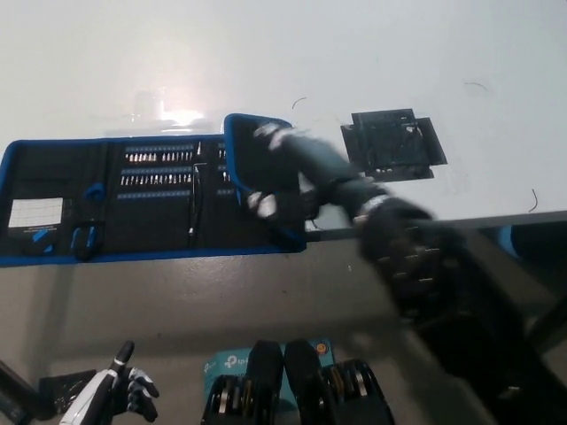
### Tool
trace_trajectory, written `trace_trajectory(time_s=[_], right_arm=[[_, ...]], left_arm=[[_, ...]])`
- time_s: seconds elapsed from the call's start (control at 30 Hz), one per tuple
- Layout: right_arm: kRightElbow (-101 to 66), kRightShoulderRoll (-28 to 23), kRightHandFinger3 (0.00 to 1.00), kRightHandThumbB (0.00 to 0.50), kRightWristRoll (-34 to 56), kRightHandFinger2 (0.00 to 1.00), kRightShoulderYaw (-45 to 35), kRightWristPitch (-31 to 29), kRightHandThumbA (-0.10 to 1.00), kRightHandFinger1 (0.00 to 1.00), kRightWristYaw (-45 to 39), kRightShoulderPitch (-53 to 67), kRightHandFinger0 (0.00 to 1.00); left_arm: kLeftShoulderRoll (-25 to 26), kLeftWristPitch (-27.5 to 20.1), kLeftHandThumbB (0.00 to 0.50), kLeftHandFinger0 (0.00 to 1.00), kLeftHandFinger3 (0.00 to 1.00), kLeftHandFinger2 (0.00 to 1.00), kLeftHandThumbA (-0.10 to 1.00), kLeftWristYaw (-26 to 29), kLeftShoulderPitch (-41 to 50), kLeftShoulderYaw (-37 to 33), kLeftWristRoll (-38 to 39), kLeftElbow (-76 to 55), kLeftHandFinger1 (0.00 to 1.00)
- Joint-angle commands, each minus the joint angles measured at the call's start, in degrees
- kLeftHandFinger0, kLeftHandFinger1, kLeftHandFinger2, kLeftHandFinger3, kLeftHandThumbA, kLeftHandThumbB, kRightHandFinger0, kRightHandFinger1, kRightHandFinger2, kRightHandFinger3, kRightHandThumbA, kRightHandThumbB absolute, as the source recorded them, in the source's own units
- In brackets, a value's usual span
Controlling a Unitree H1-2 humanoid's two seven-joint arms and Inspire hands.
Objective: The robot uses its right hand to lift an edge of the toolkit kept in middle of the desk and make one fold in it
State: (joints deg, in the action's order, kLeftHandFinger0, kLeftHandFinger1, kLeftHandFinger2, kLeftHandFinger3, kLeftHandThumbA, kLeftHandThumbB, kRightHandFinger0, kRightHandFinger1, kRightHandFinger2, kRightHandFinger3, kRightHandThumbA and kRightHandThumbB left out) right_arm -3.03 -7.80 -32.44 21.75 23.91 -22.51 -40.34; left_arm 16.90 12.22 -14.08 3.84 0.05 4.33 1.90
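The toolkit (pixel 133 199) lies spread open along the near edge of the white desk (pixel 292 62), a long black roll with blue trim, rows of bits showing in its middle and a small white card at its left end. Its right end flap is raised off the desk, standing up with the blue edge curling over. The black right hand (pixel 288 177) is at that flap, blurred; its fingers (pixel 266 135) reach over the top of the raised panel and more pale tips show lower down on its near face, so it looks closed on the flap, though the blur hides how tight. To the right, on the desk, sits a dark square patch (pixel 394 144). The white left hand (pixel 115 394) rests low at the near left, fingers loosely curled, holding nothing.
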Motion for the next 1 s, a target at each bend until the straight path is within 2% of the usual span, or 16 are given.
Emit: trace_trajectory(time_s=[0.0,0.1,0.13,0.23,0.33,0.37,0.4,0.5,0.53,0.6,0.63,0.73,0.8,0.9,0.93,0.97], right_arm=[[-6.6,-3.5,1.0,0.431,8.9,1.0,-6.3,-0.2,0.47,1.0,-3.2,1.7,1.0],[-10.2,-5.8,1.0,0.411,13.9,1.0,-12.1,-0.8,0.45,1.0,-3.1,4.8,1.0],[-11.3,-5.6,1.0,0.406,16.4,1.0,-14.9,-0.2,0.39,1.0,-2.6,6.1,1.0],[-13.0,-5.1,1.0,0.383,20.0,1.0,-19.5,1.0,0.32,1.0,-1.9,8.7,1.0],[-13.1,-5.1,1.0,0.309,22.5,1.0,-24.8,-3.8,0.3,1.0,1.1,15.1,1.0],[-12.5,-4.8,1.0,0.281,22.9,1.0,-26.0,-5.4,0.22,1.0,2.0,16.7,1.0],[-11.5,-4.3,1.0,0.264,23.6,1.0,-28.4,-7.9,0.16,1.0,3.9,19.8,0.94],[-9.0,-3.0,1.0,0.252,24.6,1.0,-31.9,-11.8,0.1,1.0,6.5,23.5,0.8],[-7.3,-3.1,1.0,0.245,24.1,1.0,-32.9,-14.8,0.13,1.0,7.7,26.2,0.85],[-6.1,-3.1,1.0,0.235,23.6,1.0,-33.4,-17.4,0.1,0.94,8.9,27.8,0.82],[-3.0,-3.3,1.0,0.213,23.7,0.9,-34.6,-22.2,0.03,0.77,10.7,30.3,0.68],[-1.2,-3.0,0.95,0.213,24.8,0.75,-35.7,-24.6,-0.01,0.68,11.8,31.6,0.63],[2.1,-2.8,0.93,0.2,26.5,0.66,-37.8,-26.7,-0.07,0.61,12.7,34.0,0.6],[4.9,-3.0,0.91,0.174,26.5,0.64,-38.7,-28.6,-0.08,0.56,13.6,35.8,0.55],[5.9,-3.0,0.88,0.181,25.7,0.57,-38.9,-28.4,-0.05,0.46,14.5,36.4,0.44],[9.0,-3.0,0.85,0.173,26.1,0.48,-39.2,-30.5,-0.09,0.34,14.7,37.0,0.32]], left_arm=[[1.1,-0.7,0.5,0.45,0.28,0.26,1.0,-0.6,0.4,0.6,0.5,-0.9,0.35],[1.0,-1.0,0.5,0.42,0.27,0.25,1.0,-0.3,0.1,0.7,0.3,-0.4,0.32],[1.0,-1.0,0.5,0.42,0.26,0.25,1.0,-0.3,-0.1,0.7,0.3,-0.2,0.33],[0.9,-0.4,0.5,0.43,0.27,0.26,1.0,0.0,0.1,0.6,-0.1,-1.0,0.34],[0.9,-0.9,0.5,0.44,0.27,0.27,1.0,-0.1,0.5,0.7,0.1,-0.8,0.36],[1.0,-1.0,0.5,0.42,0.29,0.26,1.0,-0.1,0.5,0.8,0.2,-0.8,0.34],[1.0,-1.4,0.5,0.4,0.29,0.26,1.0,-0.3,0.5,0.9,0.4,-0.5,0.33],[0.9,-0.5,0.5,0.43,0.32,0.29,1.0,0.0,0.2,1.2,0.5,-0.7,0.36],[0.8,-0.1,0.5,0.43,0.31,0.28,1.0,0.2,0.4,1.2,0.4,-1.3,0.35],[0.7,-0.9,0.5,0.45,0.3,0.27,1.0,0.0,0.6,1.3,0.7,-1.1,0.35],[0.6,-1.3,0.5,0.39,0.29,0.26,1.0,-0.2,0.4,1.5,1.0,-0.6,0.31],[0.8,-1.1,0.5,0.38,0.31,0.27,1.0,-0.2,-0.1,1.5,1.0,-0.3,0.31],[0.7,-1.4,0.5,0.39,0.28,0.26,1.0,0.0,-0.1,1.5,0.9,-0.1,0.32],[0.7,-1.3,0.5,0.4,0.27,0.26,1.0,0.1,0.1,1.4,0.6,-0.5,0.32],[0.8,-1.8,0.5,0.39,0.27,0.24,1.0,0.1,0.2,1.3,0.4,-0.4,0.31],[0.7,-1.1,0.5,0.38,0.28,0.24,1.0,0.4,0.4,1.3,0.2,-0.7,0.31]])
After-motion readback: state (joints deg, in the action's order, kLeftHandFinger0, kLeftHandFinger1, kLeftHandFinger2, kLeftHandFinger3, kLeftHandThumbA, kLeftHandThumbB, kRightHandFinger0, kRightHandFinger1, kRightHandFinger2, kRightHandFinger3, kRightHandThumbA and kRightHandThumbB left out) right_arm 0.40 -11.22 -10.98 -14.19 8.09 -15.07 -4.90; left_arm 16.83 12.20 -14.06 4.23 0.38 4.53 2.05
